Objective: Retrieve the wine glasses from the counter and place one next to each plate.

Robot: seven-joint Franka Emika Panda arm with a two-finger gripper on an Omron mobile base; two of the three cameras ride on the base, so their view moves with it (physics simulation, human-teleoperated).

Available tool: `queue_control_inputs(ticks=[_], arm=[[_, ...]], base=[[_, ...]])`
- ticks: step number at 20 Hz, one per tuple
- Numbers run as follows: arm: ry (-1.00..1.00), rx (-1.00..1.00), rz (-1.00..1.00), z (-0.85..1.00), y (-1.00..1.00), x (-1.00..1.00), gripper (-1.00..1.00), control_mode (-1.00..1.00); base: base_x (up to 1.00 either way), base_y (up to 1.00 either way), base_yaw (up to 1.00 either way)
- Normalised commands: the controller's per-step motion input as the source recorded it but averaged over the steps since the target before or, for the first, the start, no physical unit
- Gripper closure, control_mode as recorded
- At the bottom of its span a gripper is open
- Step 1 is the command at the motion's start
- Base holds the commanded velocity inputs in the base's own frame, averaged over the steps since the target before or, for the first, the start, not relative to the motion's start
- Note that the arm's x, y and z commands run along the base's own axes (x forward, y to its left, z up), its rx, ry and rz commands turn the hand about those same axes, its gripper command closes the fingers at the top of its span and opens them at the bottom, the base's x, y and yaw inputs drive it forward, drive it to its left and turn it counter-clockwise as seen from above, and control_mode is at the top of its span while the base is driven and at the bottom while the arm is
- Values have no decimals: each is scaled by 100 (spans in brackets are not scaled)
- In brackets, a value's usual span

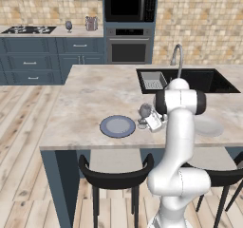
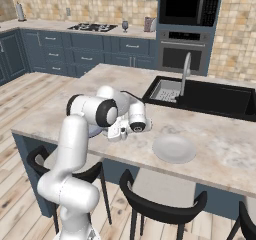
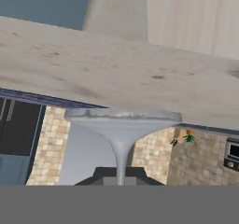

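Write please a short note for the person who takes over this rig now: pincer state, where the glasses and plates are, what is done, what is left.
Pincer: shut on the stem of the grey goblet, just right of the blue-grey plate on the island; whether its foot touches the top is unclear.
Pale plate: on the island, no glass beside it.
Clear glass: on the back counter, beside the hob.
Done: goblet brought to the first plate.
Left: release it, fetch the clear glass, set it by the pale plate.
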Motion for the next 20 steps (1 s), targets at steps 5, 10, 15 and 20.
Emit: queue_control_inputs(ticks=[5,10,15,20], arm=[[0,0,1,-19,0,25,100,-100],[0,0,0,-22,0,14,100,-100],[0,0,0,-21,0,1,-100,-100],[0,0,0,-9,1,0,-100,-100]], base=[[0,0,0],[0,0,0],[0,0,0],[0,0,0]])
